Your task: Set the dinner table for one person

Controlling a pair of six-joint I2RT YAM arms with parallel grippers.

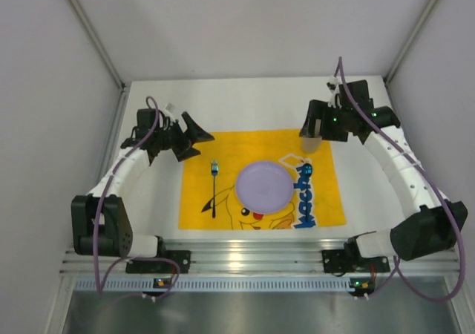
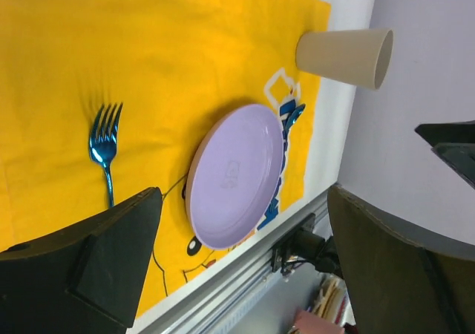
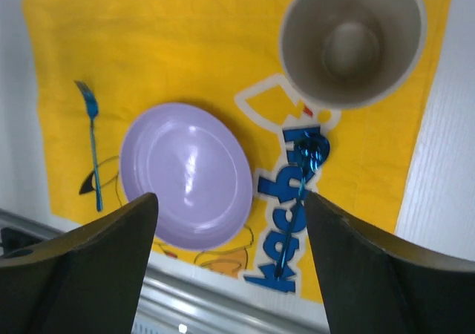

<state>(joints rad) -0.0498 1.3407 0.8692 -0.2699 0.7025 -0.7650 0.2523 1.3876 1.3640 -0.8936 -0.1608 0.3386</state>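
Note:
The white dinner table [image 1: 252,104] carries a yellow Pikachu-print mat [image 1: 223,145]. On the mat lie a lilac plate [image 1: 265,184], a blue fork [image 1: 214,185] to its left and a blue spoon [image 1: 306,179] to its right. A beige cup [image 1: 312,142] stands upright at the mat's far right corner. My right gripper [image 1: 315,126] hangs open and empty just above and behind the cup [image 3: 350,41]. My left gripper [image 1: 194,141] is open and empty over the mat's far left corner. The left wrist view shows the fork [image 2: 104,145], the plate [image 2: 236,174] and the cup [image 2: 345,56].
An aluminium rail [image 1: 252,256] runs along the near edge, with both arm bases on it. White walls close the back and both sides. The right wrist view shows the plate [image 3: 187,174], fork [image 3: 92,141] and spoon [image 3: 304,178] below the open fingers.

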